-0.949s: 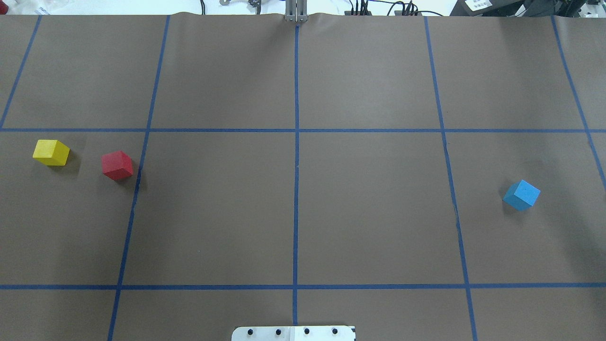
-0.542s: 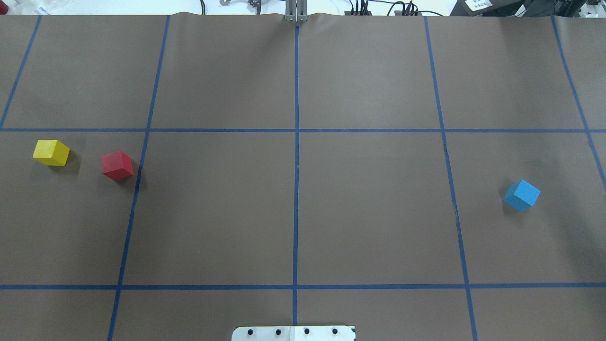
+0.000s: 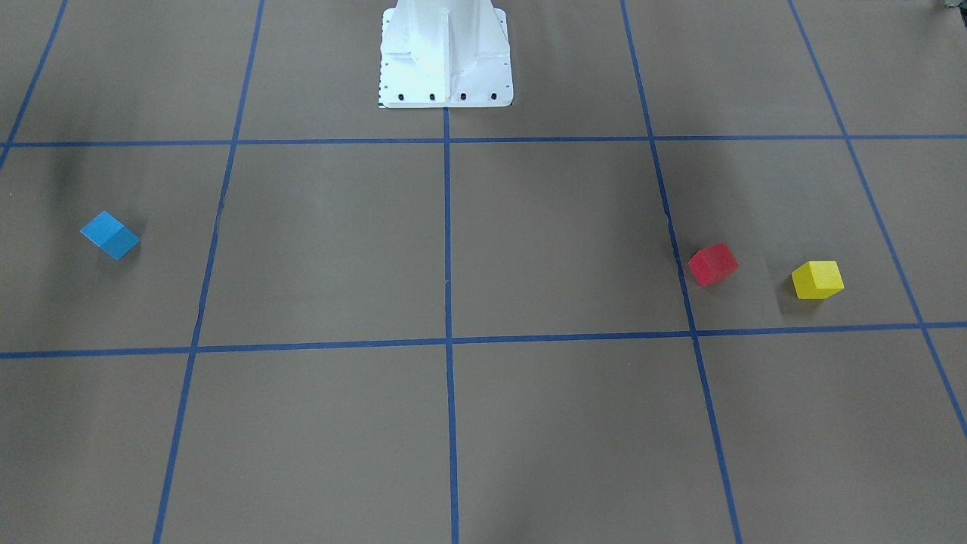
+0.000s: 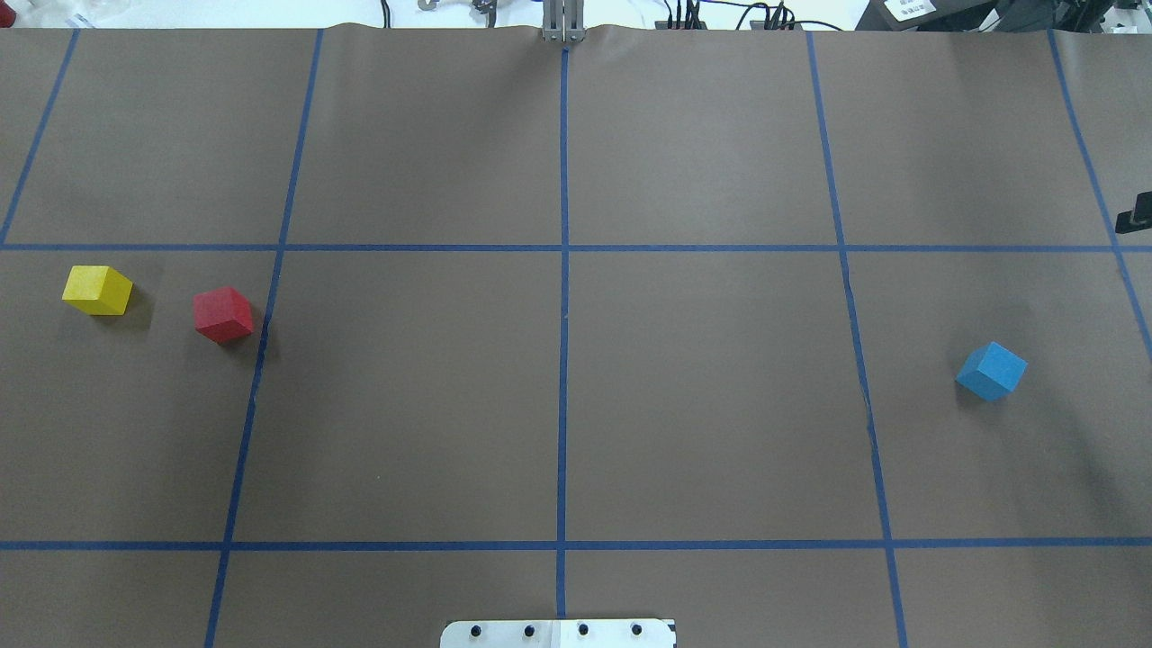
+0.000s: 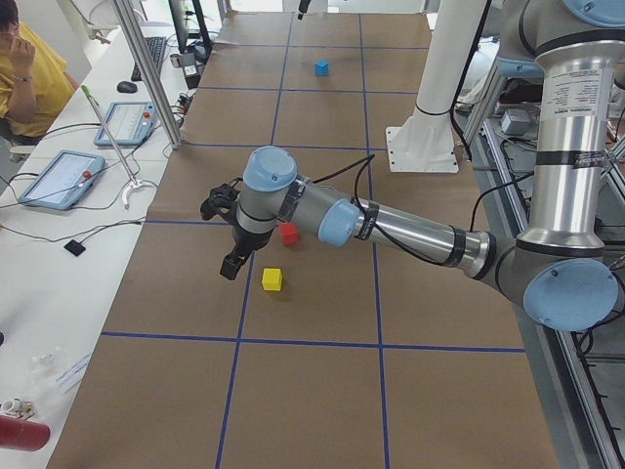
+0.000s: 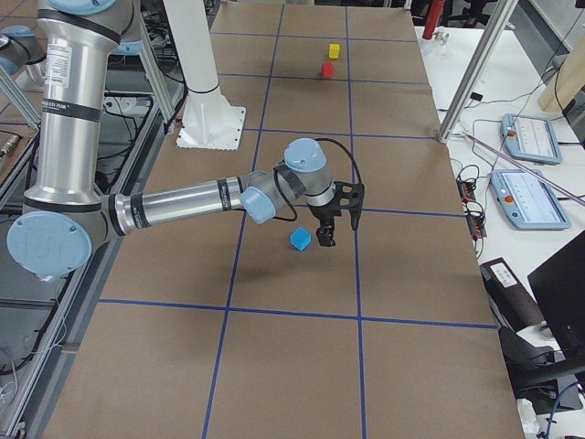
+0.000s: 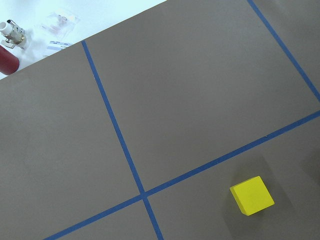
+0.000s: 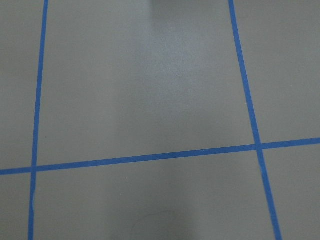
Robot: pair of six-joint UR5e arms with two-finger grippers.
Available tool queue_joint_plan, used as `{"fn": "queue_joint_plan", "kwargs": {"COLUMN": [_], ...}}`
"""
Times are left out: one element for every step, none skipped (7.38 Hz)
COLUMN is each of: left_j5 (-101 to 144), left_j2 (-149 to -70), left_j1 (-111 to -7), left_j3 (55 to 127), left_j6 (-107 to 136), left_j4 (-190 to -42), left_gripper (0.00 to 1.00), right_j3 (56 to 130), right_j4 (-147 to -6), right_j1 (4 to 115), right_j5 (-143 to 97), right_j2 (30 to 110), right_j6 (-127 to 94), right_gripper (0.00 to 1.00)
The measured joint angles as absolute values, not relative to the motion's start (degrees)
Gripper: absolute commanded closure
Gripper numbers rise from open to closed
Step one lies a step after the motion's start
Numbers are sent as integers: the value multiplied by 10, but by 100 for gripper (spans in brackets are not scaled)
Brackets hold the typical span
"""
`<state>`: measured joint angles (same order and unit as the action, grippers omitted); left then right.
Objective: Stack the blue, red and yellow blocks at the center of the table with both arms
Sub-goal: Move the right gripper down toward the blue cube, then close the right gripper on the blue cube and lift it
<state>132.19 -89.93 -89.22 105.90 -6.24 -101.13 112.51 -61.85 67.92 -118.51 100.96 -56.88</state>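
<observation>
The yellow block [image 4: 96,290] and red block [image 4: 222,314] lie apart on the table's left side. The blue block [image 4: 991,371] lies alone on the right. In the exterior left view my left gripper [image 5: 232,262] hangs above the table just outward of the red block [image 5: 288,234] and yellow block [image 5: 271,279]; it is open. The left wrist view shows the yellow block [image 7: 252,195] at lower right. My right gripper [image 6: 326,236] hovers just outward of the blue block [image 6: 300,240]; only a dark tip shows overhead [image 4: 1134,214], but it is open.
The white robot base plate [image 4: 558,633] sits at the near middle edge. Blue tape lines divide the brown table cover into squares. Beyond the far edge stand aluminium posts [image 5: 146,73], tablets [image 5: 59,176] and a seated person [image 5: 24,78].
A dark tip of the right gripper has come into the overhead view at the right edge. The three blocks have not moved.
</observation>
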Motion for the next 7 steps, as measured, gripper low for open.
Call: {"fn": "queue_joint_plan", "kwargs": {"left_j5": [1322, 1322, 1322, 1322, 1322, 1323, 1323], "left_j2": [-899, -899, -899, -899, -899, -899, -899], "left_j1": [-892, -892, -892, -892, -892, -892, -892], "left_j3": [1058, 1057, 1057, 1057, 1058, 1058, 1059], "left_j6": [-62, -62, -62, -62, -62, -62, -62], "left_j4": [-1016, -1019, -1020, -1021, -1021, -1021, -1021], "left_gripper": [0, 0, 0, 0, 0, 0, 0], "right_j3": [1147, 1158, 1163, 1164, 1160, 1151, 1136], "right_j4": [-606, -601, -600, -601, -602, -602, -603], "right_j1": [594, 516, 454, 409, 373, 346, 325], "right_j5": [-1090, -1004, -940, -893, -856, -826, -800], "right_j2": [1031, 1049, 1064, 1072, 1075, 1074, 1068], "right_j6": [-669, -748, -805, -849, -886, -916, -942], "right_gripper": [0, 0, 0, 0, 0, 1, 0]}}
